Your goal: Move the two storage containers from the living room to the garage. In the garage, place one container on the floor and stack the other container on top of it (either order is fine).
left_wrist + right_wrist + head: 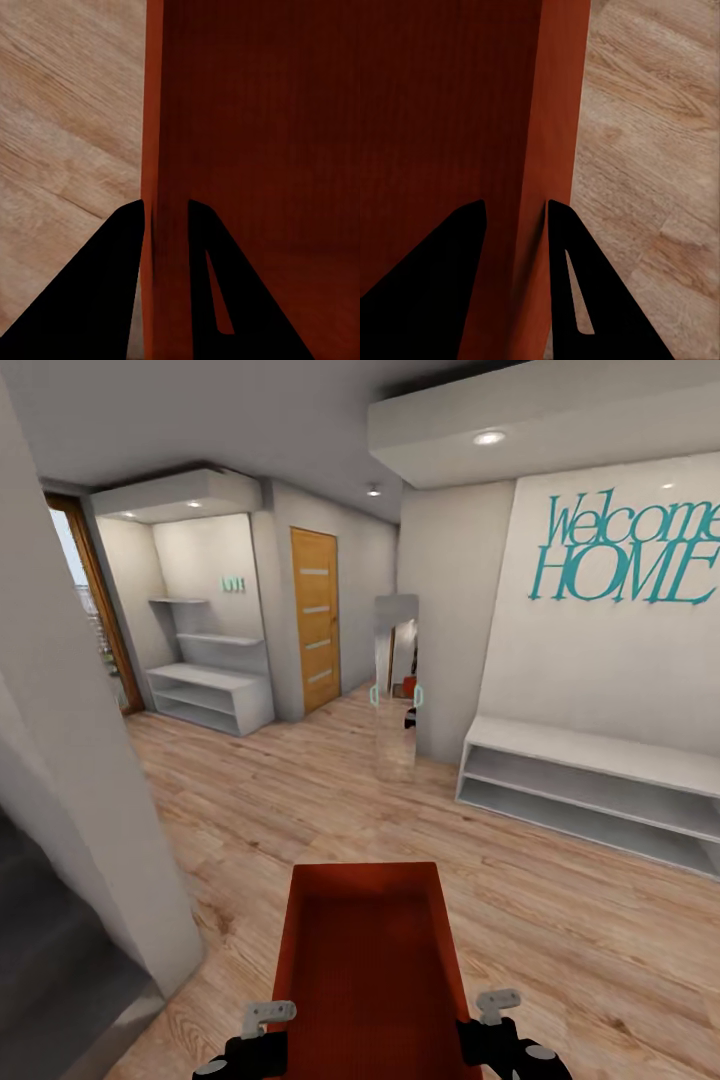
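grippers clamp storage container walls, carrying it.

Both our arms are low and forward at the bottom of the head view, symmetric, black wrists angled inward. Left gripper is clamped on the left wall of the storage container: in the left wrist view, one finger sits outside the wall, the other inside. Right gripper mirrors it on the right wall, fingers straddling the thin rim. Both sets of jaws are partly open around the wall.
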